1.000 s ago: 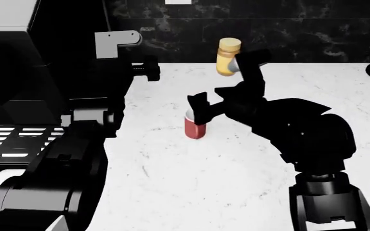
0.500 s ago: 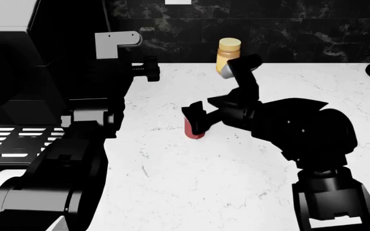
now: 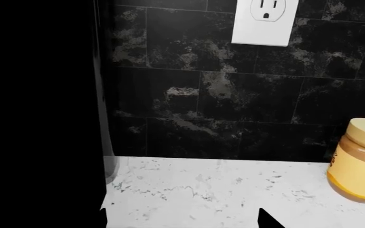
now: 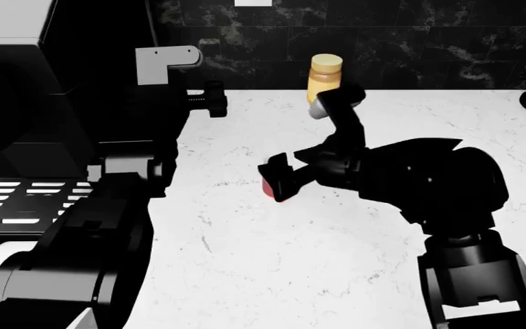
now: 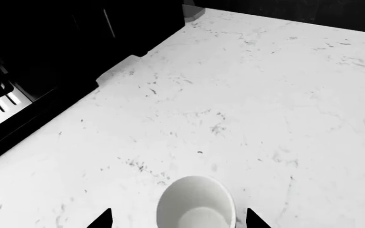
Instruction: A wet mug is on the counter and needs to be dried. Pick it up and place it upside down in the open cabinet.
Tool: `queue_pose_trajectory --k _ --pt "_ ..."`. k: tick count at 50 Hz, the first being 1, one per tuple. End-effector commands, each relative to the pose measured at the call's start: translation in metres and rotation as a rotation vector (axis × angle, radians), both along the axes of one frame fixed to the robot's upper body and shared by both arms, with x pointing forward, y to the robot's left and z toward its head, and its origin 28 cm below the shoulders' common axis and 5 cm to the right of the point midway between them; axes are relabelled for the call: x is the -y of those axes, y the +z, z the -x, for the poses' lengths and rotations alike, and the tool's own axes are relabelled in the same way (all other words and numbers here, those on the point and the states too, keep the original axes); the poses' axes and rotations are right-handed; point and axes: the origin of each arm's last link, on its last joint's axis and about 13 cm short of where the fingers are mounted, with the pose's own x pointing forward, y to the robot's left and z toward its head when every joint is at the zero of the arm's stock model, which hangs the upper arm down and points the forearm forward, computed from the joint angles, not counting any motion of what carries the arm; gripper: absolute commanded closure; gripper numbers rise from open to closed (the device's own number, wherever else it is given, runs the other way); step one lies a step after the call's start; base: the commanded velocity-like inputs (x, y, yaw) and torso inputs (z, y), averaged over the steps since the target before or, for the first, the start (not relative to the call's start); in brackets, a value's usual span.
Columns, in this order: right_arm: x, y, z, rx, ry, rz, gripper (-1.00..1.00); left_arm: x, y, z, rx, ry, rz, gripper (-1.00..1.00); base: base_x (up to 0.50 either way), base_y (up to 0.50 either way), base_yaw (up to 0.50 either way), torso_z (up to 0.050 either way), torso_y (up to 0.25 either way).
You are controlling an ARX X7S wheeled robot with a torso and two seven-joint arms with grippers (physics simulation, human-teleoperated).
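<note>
Now the right gripper [image 4: 277,179] sits low over the mug [image 4: 268,187], which stands upright on the tabletop [image 4: 272,274], mouth up. Its jaws are spread, one tip either side of the white rim [image 5: 196,202] in the wrist view, not yet touching. To grip well, the jaws should likely sink further until they bracket the red wall below the rim, stay centred so both tips meet it together, then close firmly; an off-centre squeeze could tip the mug. Compared with a second ago, the gripper has dropped and now hides most of the mug, which has not shifted. The left gripper is in view, and its jaws are open; its camera faces the jar [image 3: 359,160] and wall outlet [image 3: 264,21].
</note>
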Motion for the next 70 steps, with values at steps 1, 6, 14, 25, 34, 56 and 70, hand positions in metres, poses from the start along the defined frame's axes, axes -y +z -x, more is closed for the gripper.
queue_pose_trajectory --k 1,6,14,25,34,56,70 --pt "0.000 0.001 0.001 -0.036 0.000 0.029 -1.00 -0.001 -0.002 0.000 -0.006 0.004 -0.001 -1.00 0.00 0.00 0.00 0.000 0.000" --pt "0.000 0.001 0.001 -0.043 -0.005 0.034 -1.00 -0.001 -0.003 0.000 -0.006 0.005 -0.001 -1.00 0.00 0.00 0.00 0.000 0.000" --pt "0.001 0.001 0.001 -0.049 -0.003 0.053 -1.00 -0.001 -0.003 0.000 -0.007 0.003 0.002 -1.00 0.00 0.00 0.00 0.000 0.000" --pt "0.001 0.001 0.001 -0.050 -0.002 0.069 -1.00 -0.001 -0.003 0.001 -0.008 0.002 0.006 -1.00 0.00 0.00 0.00 0.000 0.000" --pt "-0.028 -0.066 0.006 -0.058 -0.008 0.079 -1.00 -0.002 -0.001 0.000 -0.007 0.002 0.009 -1.00 0.00 0.00 0.00 0.000 0.000" --pt "-0.031 -0.073 -0.002 0.044 -0.089 0.116 1.00 -0.001 -0.002 0.000 -0.010 0.000 0.012 -1.00 0.00 0.00 0.00 0.000 0.000" --pt "0.017 0.004 0.063 0.293 -0.153 -0.010 1.00 -0.008 0.025 0.001 -0.008 -0.081 0.089 -1.00 0.00 0.00 0.00 0.000 0.000"
